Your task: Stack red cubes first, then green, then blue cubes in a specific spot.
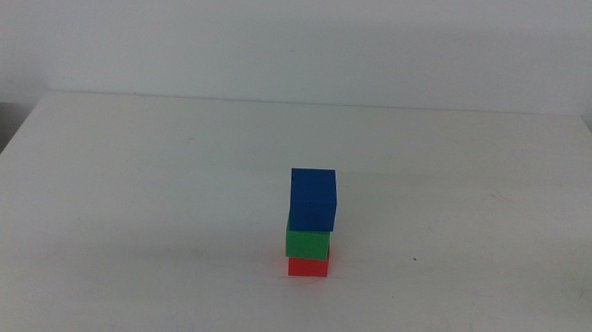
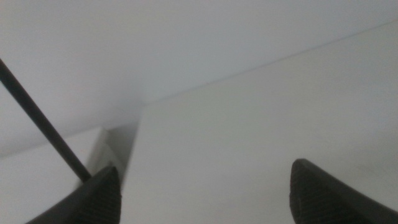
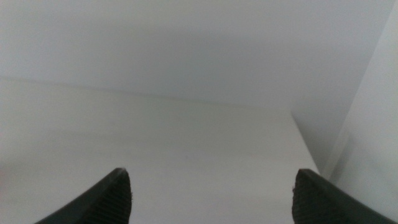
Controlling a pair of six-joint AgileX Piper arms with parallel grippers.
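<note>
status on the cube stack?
Left gripper open, empty, raised at table's left edge. Right gripper open, empty, out of middle view. Stack up: red cube, green cube, blue cube on top. Nothing in the way.

No text, label, brand, number or sign can be read on anything here.
</note>
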